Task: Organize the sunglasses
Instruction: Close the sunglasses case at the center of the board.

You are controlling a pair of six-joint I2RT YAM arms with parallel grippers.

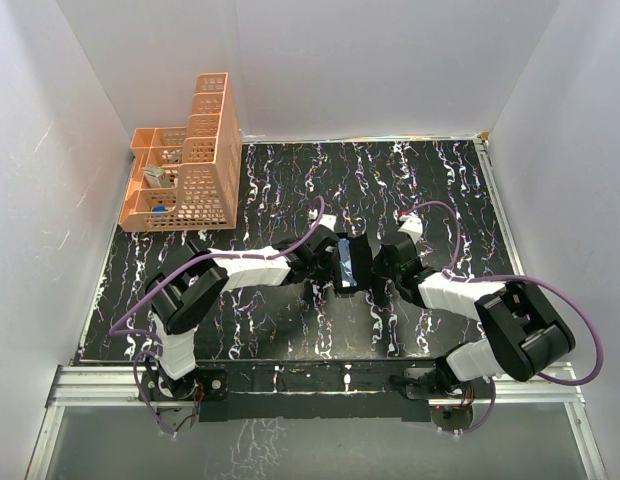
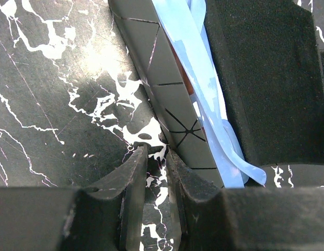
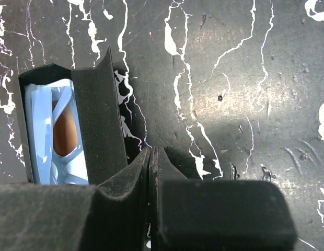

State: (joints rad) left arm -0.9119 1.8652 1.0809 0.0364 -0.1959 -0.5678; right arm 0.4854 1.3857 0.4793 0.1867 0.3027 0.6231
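Pale blue sunglasses (image 3: pixel 44 130), black case (image 3: pixel 102 120), white-veined black table (image 3: pixel 230 104), orange rack (image 1: pixel 190 160).

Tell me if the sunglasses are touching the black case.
Touching. The right wrist view shows the sunglasses lying inside the open black case, against its wall.

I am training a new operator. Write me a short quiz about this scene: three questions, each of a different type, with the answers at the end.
1. True or false: the light blue sunglasses with a brown lens lie inside the open black oblong case.
2. Where does the orange perforated plastic organiser stand?
A) at the far left corner of the black marbled table
B) at the near right corner
C) between the two arms
3. Fill in: the right claw, beside the case, is ____ (open or shut).

Key: 1 true; 2 A; 3 shut.
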